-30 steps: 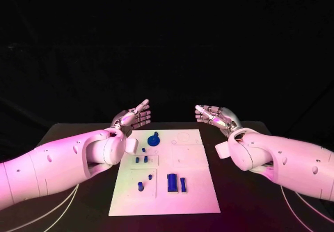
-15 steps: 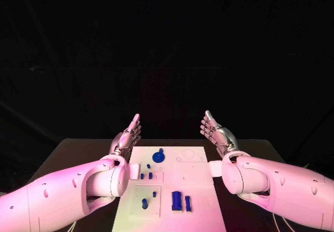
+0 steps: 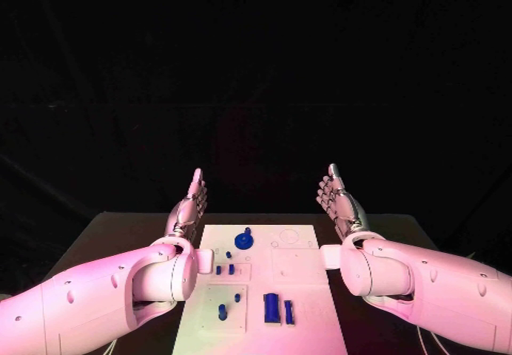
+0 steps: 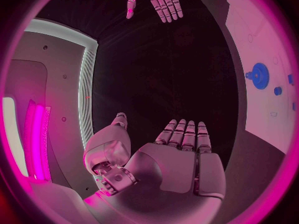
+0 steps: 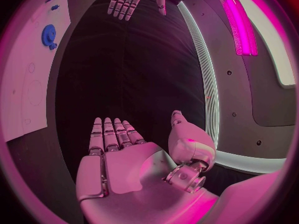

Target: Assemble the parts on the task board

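— While the task board (image 3: 299,259) lay mid-table, where were the hands?
— Left hand (image 3: 188,209) and right hand (image 3: 340,203) flanked its far edge, fingers straight, holding nothing; blue parts (image 3: 275,308) lay nearer, untouched.

Backdrop: from the head camera I see only black behind the surface (image 3: 128,225), something like a dark cloth with faint folds; I cannot tell wall from curtain.
Surface: dark and matte, its far edge a straight line against the black.
Light: a pink-magenta wash lies over everything I get.
Panel: both wrist cameras show me a pale grey panel (image 4: 59,89) with small dark dots, edged by a bright white strip (image 5: 202,69).
Glow: a vivid magenta bar (image 5: 239,25) shines beside a paler rectangle near that panel.
Floor: I cannot make it out.
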You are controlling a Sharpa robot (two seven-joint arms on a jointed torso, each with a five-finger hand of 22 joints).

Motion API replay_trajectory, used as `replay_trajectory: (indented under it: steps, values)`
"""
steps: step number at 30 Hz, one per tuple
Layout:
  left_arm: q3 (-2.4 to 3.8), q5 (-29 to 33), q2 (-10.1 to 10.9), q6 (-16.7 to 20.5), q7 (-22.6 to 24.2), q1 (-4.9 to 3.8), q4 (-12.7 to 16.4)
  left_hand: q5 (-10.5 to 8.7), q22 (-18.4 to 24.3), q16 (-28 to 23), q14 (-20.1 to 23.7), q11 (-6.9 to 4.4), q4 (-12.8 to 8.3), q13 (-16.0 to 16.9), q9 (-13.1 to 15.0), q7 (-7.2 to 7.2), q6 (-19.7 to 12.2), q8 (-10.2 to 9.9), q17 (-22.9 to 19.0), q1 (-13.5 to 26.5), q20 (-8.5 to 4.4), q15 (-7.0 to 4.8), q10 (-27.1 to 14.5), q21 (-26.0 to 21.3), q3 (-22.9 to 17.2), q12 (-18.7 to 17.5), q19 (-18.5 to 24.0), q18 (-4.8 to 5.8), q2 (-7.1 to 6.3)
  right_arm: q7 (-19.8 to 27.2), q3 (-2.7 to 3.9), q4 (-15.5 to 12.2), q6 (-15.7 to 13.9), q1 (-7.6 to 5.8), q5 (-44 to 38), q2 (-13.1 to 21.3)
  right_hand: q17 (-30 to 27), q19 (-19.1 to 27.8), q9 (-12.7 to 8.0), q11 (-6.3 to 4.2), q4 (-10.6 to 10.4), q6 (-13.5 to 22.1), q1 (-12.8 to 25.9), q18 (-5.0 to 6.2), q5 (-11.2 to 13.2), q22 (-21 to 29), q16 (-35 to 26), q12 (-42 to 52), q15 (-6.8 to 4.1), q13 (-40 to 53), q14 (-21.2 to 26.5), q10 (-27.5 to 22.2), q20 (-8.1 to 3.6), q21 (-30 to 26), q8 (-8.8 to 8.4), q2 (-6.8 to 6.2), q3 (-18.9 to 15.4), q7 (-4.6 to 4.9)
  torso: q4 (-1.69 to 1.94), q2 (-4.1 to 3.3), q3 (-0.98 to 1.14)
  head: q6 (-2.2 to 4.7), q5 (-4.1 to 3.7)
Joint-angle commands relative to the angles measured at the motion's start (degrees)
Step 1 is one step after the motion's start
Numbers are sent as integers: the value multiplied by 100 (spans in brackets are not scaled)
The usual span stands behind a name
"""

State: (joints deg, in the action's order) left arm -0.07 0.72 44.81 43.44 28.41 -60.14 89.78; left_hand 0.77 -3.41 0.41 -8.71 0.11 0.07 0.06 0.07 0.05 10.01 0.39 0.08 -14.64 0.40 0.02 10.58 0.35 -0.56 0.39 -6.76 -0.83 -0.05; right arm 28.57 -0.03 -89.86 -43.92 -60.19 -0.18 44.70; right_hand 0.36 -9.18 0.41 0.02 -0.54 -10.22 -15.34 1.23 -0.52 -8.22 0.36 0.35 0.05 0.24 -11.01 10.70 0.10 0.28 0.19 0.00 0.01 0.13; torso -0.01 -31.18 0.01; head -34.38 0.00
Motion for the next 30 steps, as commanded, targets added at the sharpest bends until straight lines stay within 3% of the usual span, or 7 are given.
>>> replay_trajectory:
  steps: [1,6,15,16,19,20,30]
  values:
    - [7,-72,-12,68,138,-2,18,-77,341,-41,286,-11,-7,-6,-7,-5,-328,-39,-8,480,-40,-2,-347,-35,56,-39,215,83,5,123,3,-9,-19,3,18,-1,-36,303,-41,-2,54,335,502,-123,52,270,-36,-35,-5,-24,364,-350,-10,-28,-19,0,-1,-13,1,0,-1,0,0]
    - [7,-72,-12,68,138,-2,18,-77,341,-41,390,-11,-7,-6,-7,-5,-450,-39,-8,668,-40,-2,-483,-35,56,-39,676,83,5,123,3,-9,-19,3,18,-1,-36,413,-41,-2,54,471,701,-123,52,378,-36,-35,-5,-24,501,-486,-10,-28,-19,0,-1,-13,1,0,-1,0,0]
    - [7,-72,-12,68,138,-2,18,-77,341,-41,871,-11,-7,-6,-7,-5,-594,-39,-8,894,-40,-2,-638,-35,56,-39,676,83,5,123,3,-9,-19,3,18,-1,-36,918,-41,-2,54,617,926,-123,52,822,-36,-35,-5,-24,675,-646,-10,-28,-19,0,-1,-13,1,0,-1,0,0]
    - [7,-72,-12,68,138,-2,18,-77,341,-41,871,-11,-7,-6,-7,-5,-1001,-39,-8,912,-40,-2,-651,-35,56,-39,676,83,5,123,3,-9,-19,3,18,-1,-36,918,-41,-2,54,1022,961,-123,52,822,-36,-35,-5,-24,687,-659,-10,-28,-19,0,-1,-13,1,0,-1,0,0]
    - [7,-72,-12,68,138,-2,18,-77,341,-41,871,-11,-7,-6,-7,-5,-1001,-39,-8,1046,-40,-2,-1058,-35,56,-39,676,83,5,123,3,-9,-19,3,18,-1,-36,918,-41,-2,54,1022,1094,-123,52,822,-36,-35,-5,-24,1101,-1070,-10,-28,-19,0,-1,-13,1,0,-1,0,0]
    - [7,-72,-12,68,138,-2,18,-77,341,-41,871,-11,-7,-6,-7,-5,-1001,-39,-8,1464,-40,-2,-1058,-35,56,-39,676,83,5,123,3,-9,-19,3,18,-1,-36,918,-41,-2,54,1022,1534,-123,52,822,-36,-35,-5,-24,1101,-1070,-10,-28,-19,0,-1,-13,1,0,-1,0,0]
    - [7,-72,-12,68,138,-2,18,-77,341,-41,871,-11,-7,-6,-7,-5,-1001,-39,-8,1464,-40,-2,-1058,-35,56,-39,676,83,5,123,3,-9,-19,3,18,-1,-36,918,-41,-2,54,1022,1534,-123,52,822,-36,-35,-5,-24,1101,-1070,-10,-28,-19,0,-1,-13,1,0,-1,0,0]
